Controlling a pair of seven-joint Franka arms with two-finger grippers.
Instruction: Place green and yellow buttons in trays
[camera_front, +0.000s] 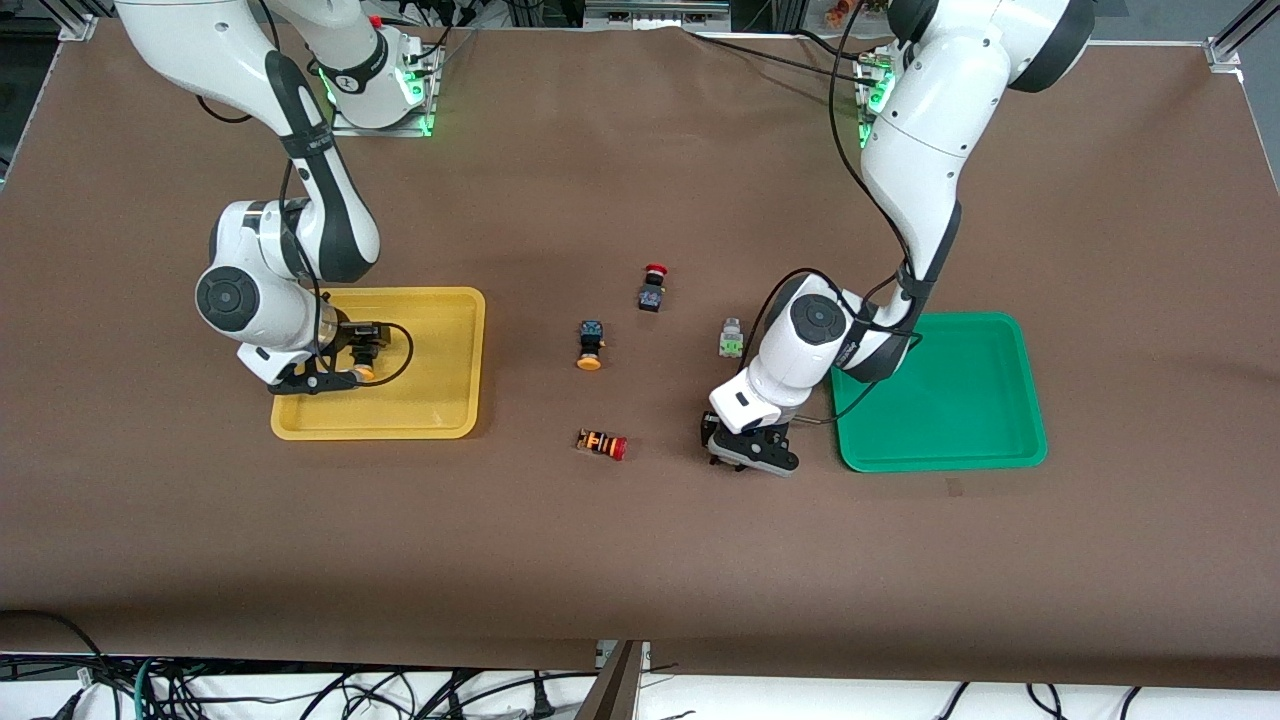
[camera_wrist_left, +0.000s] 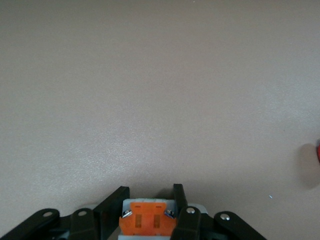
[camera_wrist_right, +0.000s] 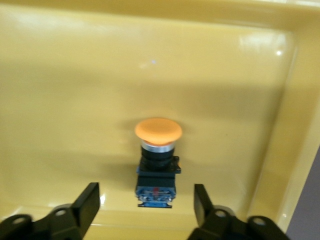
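Observation:
My left gripper is low over the table beside the green tray, toward the striped button. In the left wrist view it is shut on a white-bodied button with an orange face. My right gripper is over the yellow tray, open. A black-bodied yellow-capped button lies in that tray between the fingers, untouched; its cap shows in the front view. A second yellow-capped button and a white button with a green face lie on the table between the trays.
A black button with a red cap lies farther from the front camera than the yellow-capped one. An orange-striped red-capped button lies nearer, beside my left gripper; its red cap shows in the left wrist view. Brown table cover all around.

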